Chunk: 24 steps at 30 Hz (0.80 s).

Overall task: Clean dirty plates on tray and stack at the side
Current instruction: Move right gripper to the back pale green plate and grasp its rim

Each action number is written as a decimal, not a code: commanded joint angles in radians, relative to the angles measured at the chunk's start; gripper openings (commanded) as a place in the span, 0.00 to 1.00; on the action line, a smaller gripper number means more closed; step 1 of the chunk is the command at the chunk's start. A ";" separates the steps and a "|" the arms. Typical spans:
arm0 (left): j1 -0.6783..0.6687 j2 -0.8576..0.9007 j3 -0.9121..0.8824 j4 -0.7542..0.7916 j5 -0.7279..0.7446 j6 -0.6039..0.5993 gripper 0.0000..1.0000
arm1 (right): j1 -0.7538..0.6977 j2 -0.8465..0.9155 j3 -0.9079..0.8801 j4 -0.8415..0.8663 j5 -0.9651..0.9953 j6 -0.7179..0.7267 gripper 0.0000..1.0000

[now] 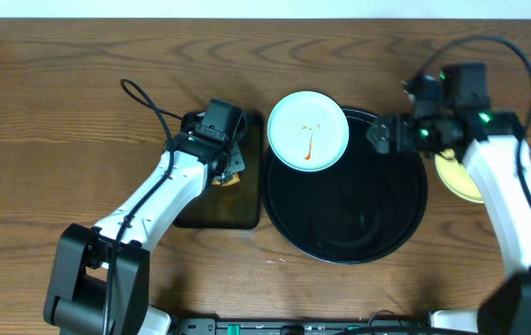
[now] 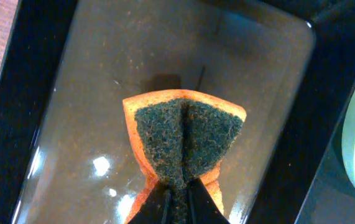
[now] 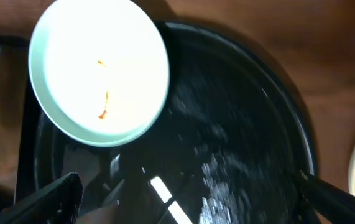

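Two plates are in view; the pale mint plate [image 1: 308,130] sits at the far left edge of the large round black tray [image 1: 358,214], overlapping its rim, with a thin brown-orange smear of sauce near its middle; the pale yellow plate [image 1: 457,177] lies on the wooden table [image 1: 60,112] just beside the tray's right side, partly hidden under the right arm. Apart from the mint plate, nothing lies on the round tray, and its dark surface shows wet glints in the right wrist view.

The left gripper [image 2: 177,190] hangs over the small rectangular black tray [image 2: 59,93], which lies just left of the round one; its fingers are clenched on an orange sponge [image 2: 186,140] with a dark green scouring face, pinched so hard that the sponge folds along its middle; whether the sponge touches the tray floor I cannot tell.

The right gripper [image 1: 384,136] hovers over the far right rim of the round tray, near the mint plate but apart from it; its fingers [image 3: 56,196] are spread wide and grasp nothing.
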 commanded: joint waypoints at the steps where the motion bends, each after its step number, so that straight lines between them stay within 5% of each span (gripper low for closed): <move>1: 0.003 0.008 -0.010 0.008 -0.012 0.141 0.08 | 0.035 0.079 0.055 0.055 -0.056 -0.070 0.99; 5: 0.003 0.008 -0.010 0.014 -0.012 0.317 0.08 | 0.058 0.139 0.054 0.174 -0.059 -0.042 0.91; 12: 0.003 0.008 -0.010 0.031 -0.013 0.334 0.08 | 0.102 0.288 0.054 0.265 -0.058 0.006 0.56; 19: 0.003 0.008 -0.010 0.030 -0.012 0.334 0.08 | 0.109 0.433 0.054 0.298 -0.045 0.084 0.56; 24: 0.003 0.008 -0.010 0.030 -0.012 0.333 0.08 | 0.110 0.460 0.054 0.296 -0.051 0.084 0.36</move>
